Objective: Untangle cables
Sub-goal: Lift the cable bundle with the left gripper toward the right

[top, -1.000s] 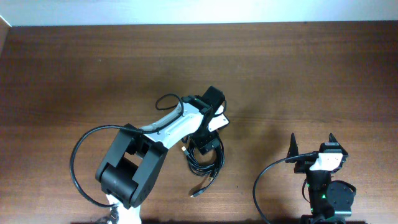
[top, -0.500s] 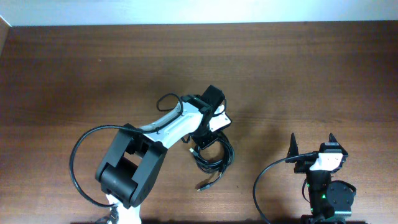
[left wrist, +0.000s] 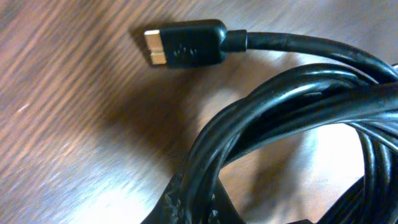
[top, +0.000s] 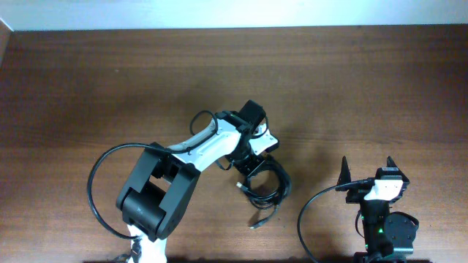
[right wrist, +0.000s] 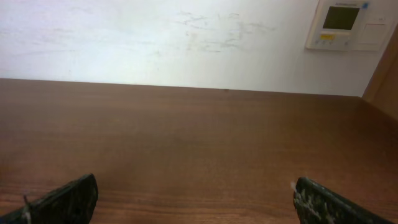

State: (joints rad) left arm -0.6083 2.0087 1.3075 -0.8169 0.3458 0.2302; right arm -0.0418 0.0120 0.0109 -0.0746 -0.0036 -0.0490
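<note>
The cables (top: 268,187) are a coiled black bundle on the brown table, just right of centre. One loose plug end (top: 258,221) trails toward the front. My left gripper (top: 253,162) sits on the bundle's upper left edge, shut on several strands. In the left wrist view the cables (left wrist: 298,93) loop across the frame, and a black plug with a gold tip (left wrist: 180,46) lies flat on the wood. There my left gripper (left wrist: 198,202) pinches the strands at the bottom edge. My right gripper (top: 367,169) stands open at the front right, well apart from the bundle, with nothing between its fingers (right wrist: 74,199).
The left arm's own thick black wire (top: 99,197) loops out at the front left. The right arm's wire (top: 307,215) curves beside its base. A white wall with a control panel (right wrist: 348,25) rises behind the table's far edge.
My left gripper has shut on the cables and dragged the bundle to the right and slightly toward the front. The right arm has not moved.
</note>
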